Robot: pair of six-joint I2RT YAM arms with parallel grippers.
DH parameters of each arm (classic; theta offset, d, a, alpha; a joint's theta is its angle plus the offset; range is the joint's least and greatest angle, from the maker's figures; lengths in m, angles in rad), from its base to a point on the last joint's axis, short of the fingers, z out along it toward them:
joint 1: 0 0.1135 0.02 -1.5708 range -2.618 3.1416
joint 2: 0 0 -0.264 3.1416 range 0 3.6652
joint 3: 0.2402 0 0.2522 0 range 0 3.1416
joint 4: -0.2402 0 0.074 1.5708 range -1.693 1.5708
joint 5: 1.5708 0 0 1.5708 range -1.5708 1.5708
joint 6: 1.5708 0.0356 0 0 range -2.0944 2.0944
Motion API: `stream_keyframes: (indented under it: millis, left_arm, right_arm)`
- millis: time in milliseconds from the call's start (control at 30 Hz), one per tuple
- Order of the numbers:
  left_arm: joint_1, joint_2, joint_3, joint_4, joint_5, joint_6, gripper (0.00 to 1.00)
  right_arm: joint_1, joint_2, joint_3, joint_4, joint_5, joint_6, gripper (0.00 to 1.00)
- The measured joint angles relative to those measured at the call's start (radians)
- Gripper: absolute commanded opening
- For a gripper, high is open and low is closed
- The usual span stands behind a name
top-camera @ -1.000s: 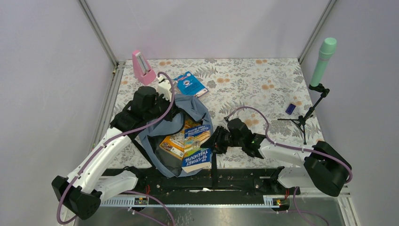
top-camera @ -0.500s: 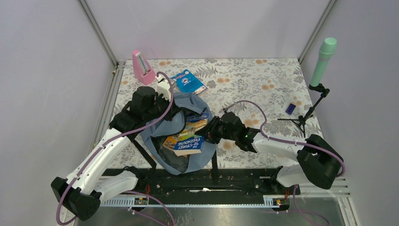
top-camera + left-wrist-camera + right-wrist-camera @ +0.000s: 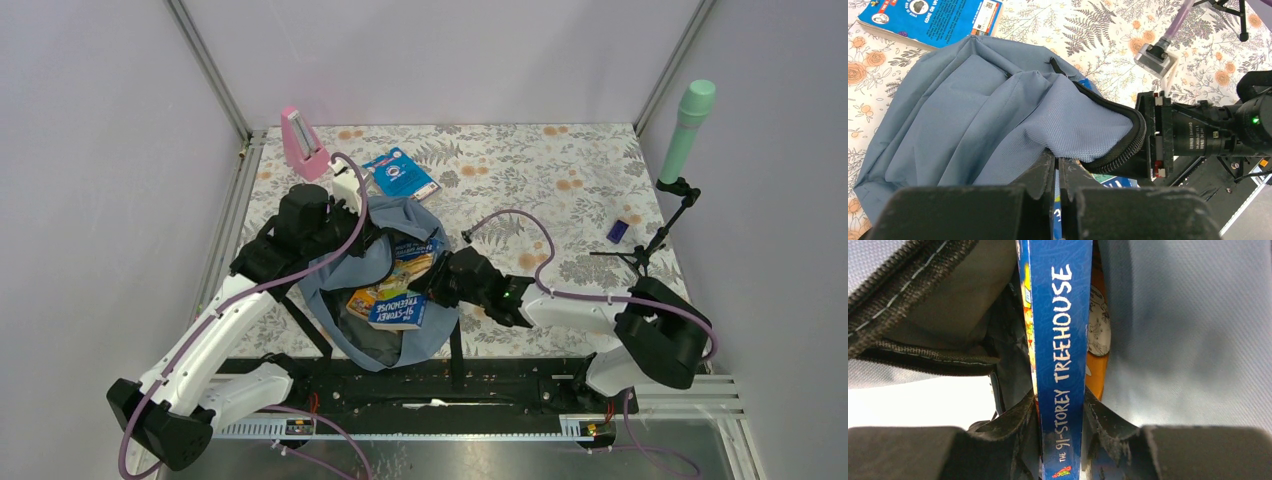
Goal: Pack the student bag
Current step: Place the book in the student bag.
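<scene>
The right pincer point(image 3: 1060, 412), book point(image 3: 1060, 330) clamped, has entered student bag point(image 3: 345, 280).

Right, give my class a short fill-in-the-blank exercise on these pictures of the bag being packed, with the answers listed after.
1. The right tool clamps a book titled The 91-Storey ____.
2. The left tool pinches the grey-blue bag, whose zip is ____.
3. On the table, a second book lies near a ____ metronome.
Missing words: Treehouse, black, pink.
</scene>
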Motion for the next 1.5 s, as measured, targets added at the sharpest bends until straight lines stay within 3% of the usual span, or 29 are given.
stream_keyframes:
  millis: [333,833,967,1333,1500]
  left_arm:
    - [0.0,0.0,0.0,0.01,0.0,0.0,0.0]
    - [0.0,0.0,0.0,0.016,-0.005,0.0,0.0]
    - [0.0,0.0,0.0,0.016,-0.007,-0.001,0.0]
    - [0.0,-0.002,-0.008,0.028,-0.101,-0.027,0.0]
    - [0.0,-0.014,-0.017,0.034,-0.216,-0.034,0.0]
  right_arm:
    - [0.029,0.175,0.133,0.032,0.04,-0.049,0.01]
    - [0.058,0.251,0.198,0.031,0.132,-0.201,0.55]
    - [0.061,0.25,0.198,0.026,0.174,-0.282,0.57]
    - [0.077,0.041,0.124,0.002,0.293,-0.515,0.65]
    - [0.079,-0.131,0.058,-0.029,0.379,-0.6,0.81]
